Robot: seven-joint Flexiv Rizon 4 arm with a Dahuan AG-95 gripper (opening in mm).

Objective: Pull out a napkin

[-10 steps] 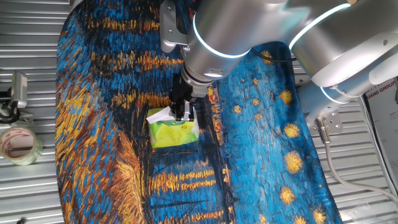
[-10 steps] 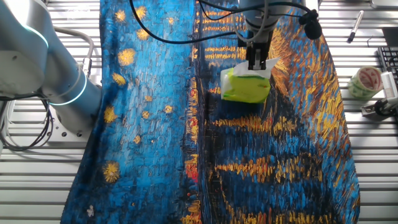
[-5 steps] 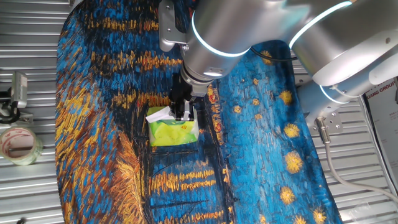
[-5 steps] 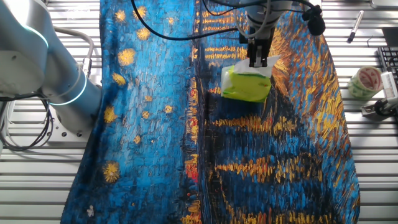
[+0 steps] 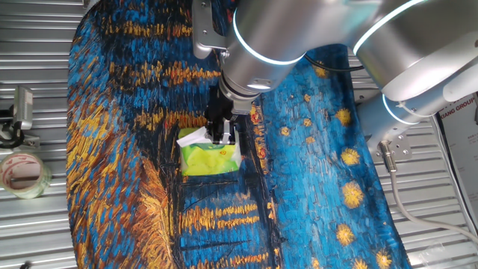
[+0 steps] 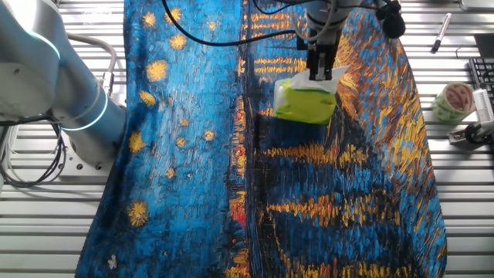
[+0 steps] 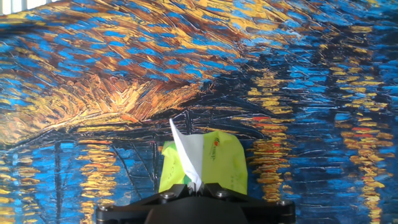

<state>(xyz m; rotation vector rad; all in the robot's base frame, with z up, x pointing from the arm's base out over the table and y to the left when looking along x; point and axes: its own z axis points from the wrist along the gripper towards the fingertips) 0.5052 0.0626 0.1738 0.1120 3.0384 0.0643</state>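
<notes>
A lime-green tissue pack [image 5: 209,159] hangs by its napkin above the painted cloth; it also shows in the other fixed view [image 6: 306,106] and in the hand view [image 7: 221,163]. A white napkin [image 7: 188,154] sticks up out of its top slot as a narrow, stretched sheet. A white corner of napkin [image 5: 191,137] shows at the pack's far edge, and in the other fixed view [image 6: 337,76]. My gripper [image 5: 219,134] stands straight over the pack, shut on the napkin; it shows in the other fixed view [image 6: 318,73] and in the hand view [image 7: 194,186]. The whole pack looks lifted.
The blue and orange painted cloth [image 5: 314,172] covers the table. A tape roll [image 5: 22,173] lies on the slatted metal at the left edge, also seen in the other fixed view [image 6: 451,100]. A pen [image 6: 441,32] lies at the top right of the other fixed view.
My gripper has risen a little with the napkin pinched in it, and the green pack has risen slightly under it.
</notes>
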